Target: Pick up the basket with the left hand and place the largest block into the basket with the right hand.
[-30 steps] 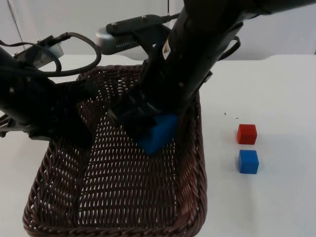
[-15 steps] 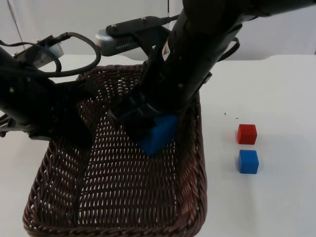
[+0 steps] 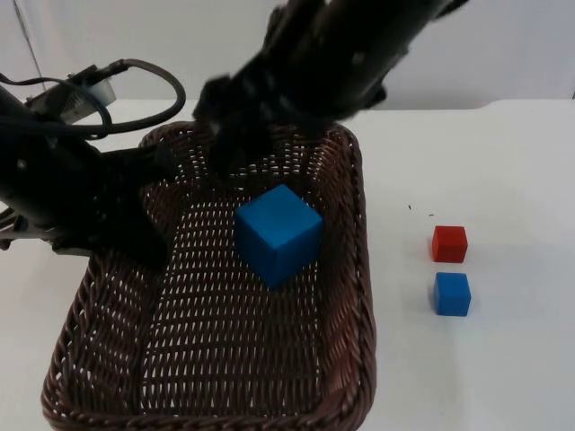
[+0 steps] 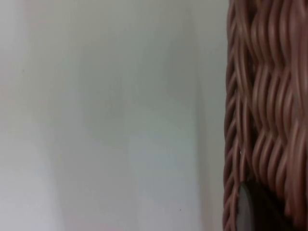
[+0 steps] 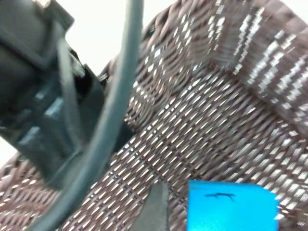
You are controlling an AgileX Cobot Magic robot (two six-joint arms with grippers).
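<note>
The large blue block [image 3: 278,233] lies free on the floor of the brown wicker basket [image 3: 359,296], toward its far half. My right gripper [image 3: 223,126] hovers open above the basket's far rim, blurred by motion, with nothing in it. In the right wrist view the same block [image 5: 231,207] sits just beside one black fingertip [image 5: 155,207] on the basket weave [image 5: 226,106]. My left gripper [image 3: 135,235] is shut on the basket's left rim and holds it. The left wrist view has that rim [image 4: 260,120] close up over white table.
A small red block [image 3: 449,243] and a small blue block [image 3: 452,294] stand on the white table right of the basket, the red one farther back. The left arm [image 3: 54,180] stretches along the basket's left side.
The right gripper let go of the large blue block and rose almost straight up. The block now rests in the basket. Left arm and basket stayed put.
</note>
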